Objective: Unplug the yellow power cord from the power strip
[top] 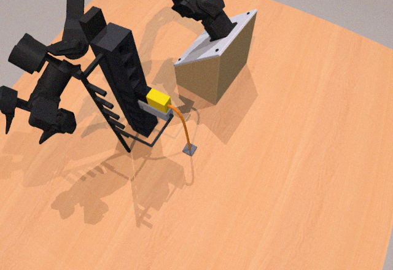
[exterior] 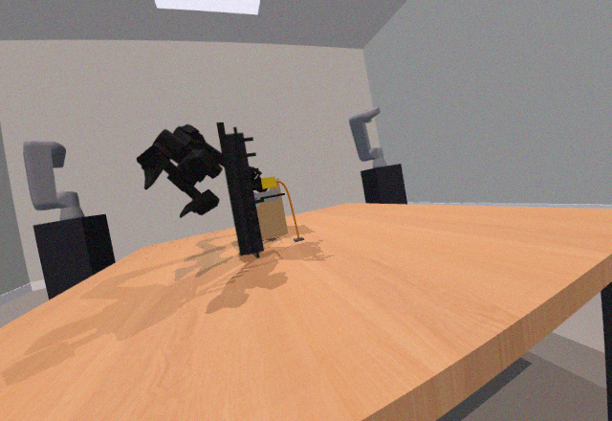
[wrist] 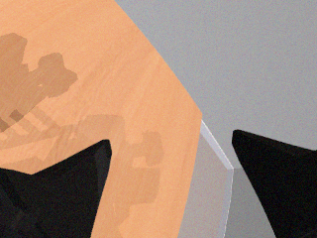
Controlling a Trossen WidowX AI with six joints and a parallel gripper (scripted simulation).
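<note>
So the black parallel-jaw end effector (top: 23,135) is hanging up in the air off to the side of the tall black power strip (top: 126,80), fingers spread wide apart and gripping nothing. From the wrist view its two dark fingertips are just framing bare wood and the tabletop's edge, with grey floor past it.

The yellow box-shaped plug (top: 158,100) is sitting in the strip on the side facing away from the end effector, resting over a small grey ledge. Its thin orange cord (top: 183,127) is arcing down to a little grey square anchor (top: 190,149) lying on the light wooden tabletop (top: 285,165).

The strip is standing upright, with a thin black wire frame (top: 104,115) sticking out prongs away from the end effector. A tan wedge-shaped block with a grey metal plate (top: 215,67) is standing just behind the plug.

Plenty of open wood toward the near and far-right edges; the end effector itself is hovering close to the tabletop's left edge.
</note>
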